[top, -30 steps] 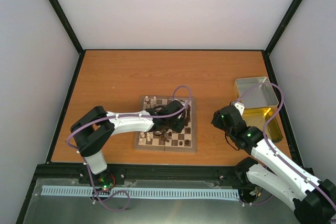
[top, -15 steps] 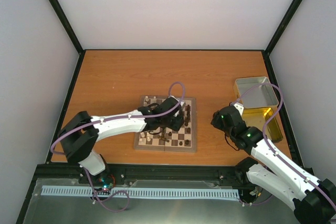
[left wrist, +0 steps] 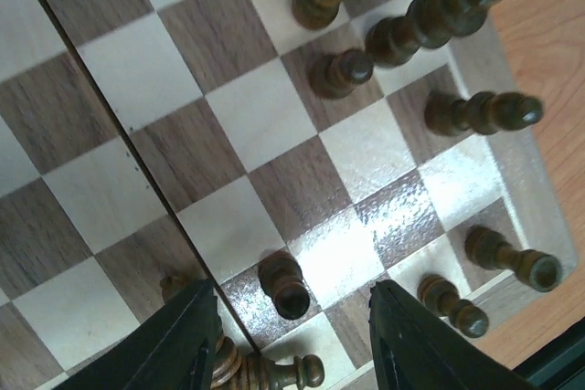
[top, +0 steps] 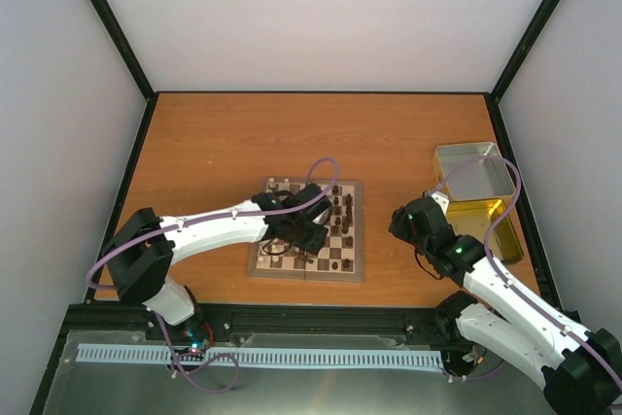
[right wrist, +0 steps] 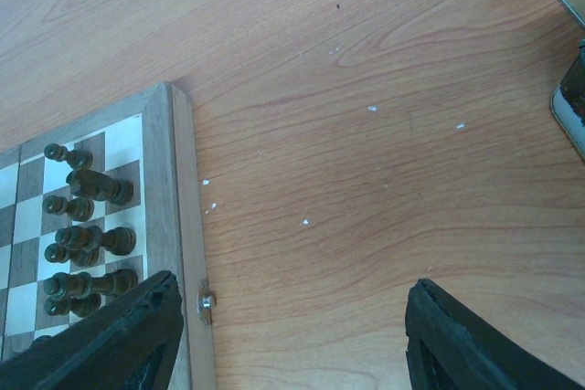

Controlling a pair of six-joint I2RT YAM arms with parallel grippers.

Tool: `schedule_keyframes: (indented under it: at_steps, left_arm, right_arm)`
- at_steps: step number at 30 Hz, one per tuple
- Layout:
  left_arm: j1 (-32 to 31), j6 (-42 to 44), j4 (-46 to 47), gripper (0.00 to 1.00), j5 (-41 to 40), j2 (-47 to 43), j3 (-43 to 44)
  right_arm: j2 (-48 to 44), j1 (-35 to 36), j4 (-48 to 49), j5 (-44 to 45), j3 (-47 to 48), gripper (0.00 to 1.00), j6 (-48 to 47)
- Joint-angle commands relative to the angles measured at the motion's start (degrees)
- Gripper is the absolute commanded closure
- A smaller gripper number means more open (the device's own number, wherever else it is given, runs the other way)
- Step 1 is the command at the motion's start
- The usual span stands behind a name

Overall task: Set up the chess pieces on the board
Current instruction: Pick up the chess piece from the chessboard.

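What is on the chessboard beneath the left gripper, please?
Between the open fingers of the left gripper, a dark pawn stands on the chessboard, touching neither. Another dark piece lies tipped, partly hidden behind one finger.

No writing, label, brand or number can be read in any of the views. The board (top: 357, 230) is seen with plain checks and a plain border, no lettering on it. Nothing legible is made out on the metal tray (top: 476, 180) either.
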Motion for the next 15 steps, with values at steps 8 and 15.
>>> schedule_keyframes:
  at_steps: [8, 15]
  left_arm:
    - [-0.46, -0.99, -2.02, 0.67, 1.93, 5.12, 2.12]
    - [-0.45, 0.18, -1.40, 0.85, 2.03, 6.68, 2.58]
  right_arm:
    - [-0.47, -0.40, 0.82, 0.95, -0.28, 0.33, 0.76]
    - [-0.38, -0.39, 0.71, 1.19, 0.23, 0.33, 0.25]
